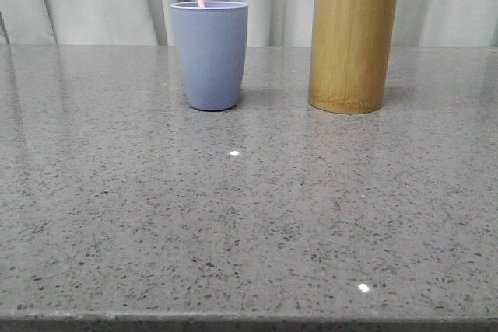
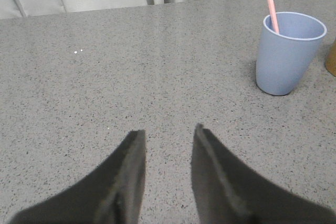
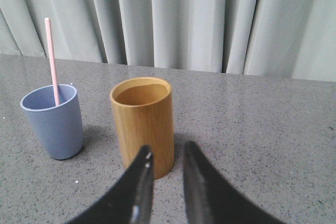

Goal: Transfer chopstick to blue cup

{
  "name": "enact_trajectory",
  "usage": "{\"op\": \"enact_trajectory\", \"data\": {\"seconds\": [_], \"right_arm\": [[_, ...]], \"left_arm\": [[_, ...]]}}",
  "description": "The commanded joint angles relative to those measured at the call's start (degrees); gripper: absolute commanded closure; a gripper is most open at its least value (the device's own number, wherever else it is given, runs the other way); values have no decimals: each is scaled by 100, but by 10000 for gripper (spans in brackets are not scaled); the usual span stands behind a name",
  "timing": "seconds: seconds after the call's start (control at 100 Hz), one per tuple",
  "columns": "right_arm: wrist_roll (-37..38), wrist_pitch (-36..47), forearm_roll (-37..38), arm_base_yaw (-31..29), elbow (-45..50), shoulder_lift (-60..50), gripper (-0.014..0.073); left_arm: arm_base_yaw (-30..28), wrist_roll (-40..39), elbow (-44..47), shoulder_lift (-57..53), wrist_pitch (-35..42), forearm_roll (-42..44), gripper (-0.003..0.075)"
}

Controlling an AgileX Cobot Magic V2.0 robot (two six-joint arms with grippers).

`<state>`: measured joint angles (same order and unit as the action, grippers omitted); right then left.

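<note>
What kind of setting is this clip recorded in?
Probably a staged lab tabletop, not a real kitchen: a grey speckled stone-look table, a plain pale curtain behind, and only a blue cup and a bamboo cylinder.

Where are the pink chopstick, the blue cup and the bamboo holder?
chopstick [image 3: 52,61], right wrist view, mid-shaft above the rim.
blue cup [image 1: 210,60], front view, outer wall.
bamboo holder [image 1: 354,44], front view, outer wall.
</note>
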<state>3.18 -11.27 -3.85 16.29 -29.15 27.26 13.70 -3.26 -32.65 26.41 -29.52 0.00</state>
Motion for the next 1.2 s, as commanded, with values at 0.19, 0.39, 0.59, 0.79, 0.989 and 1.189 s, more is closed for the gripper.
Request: {"op": "enact_trajectory", "data": {"seconds": [0.19,0.39,0.59,0.79,0.989,1.189], "right_arm": [[-1,407,25,-38,468,-893,656],[-1,394,25,-38,820,-1332,656],[-1,428,25,-38,1031,-1603,656],[-1,419,25,-38,1030,-1608,656],[-1,421,25,-38,1030,-1608,661],[-1,421,25,-38,1030,-1608,661]], "left_arm": [[-10,-60,370,-781,484,0,738],[-10,-60,696,-1363,471,0,739],[-10,-60,843,-1689,381,-50,739],[-10,-60,843,-1689,381,-95,739],[-10,-60,843,-1689,381,-95,739],[-10,-60,843,-1689,381,-95,739]]}}
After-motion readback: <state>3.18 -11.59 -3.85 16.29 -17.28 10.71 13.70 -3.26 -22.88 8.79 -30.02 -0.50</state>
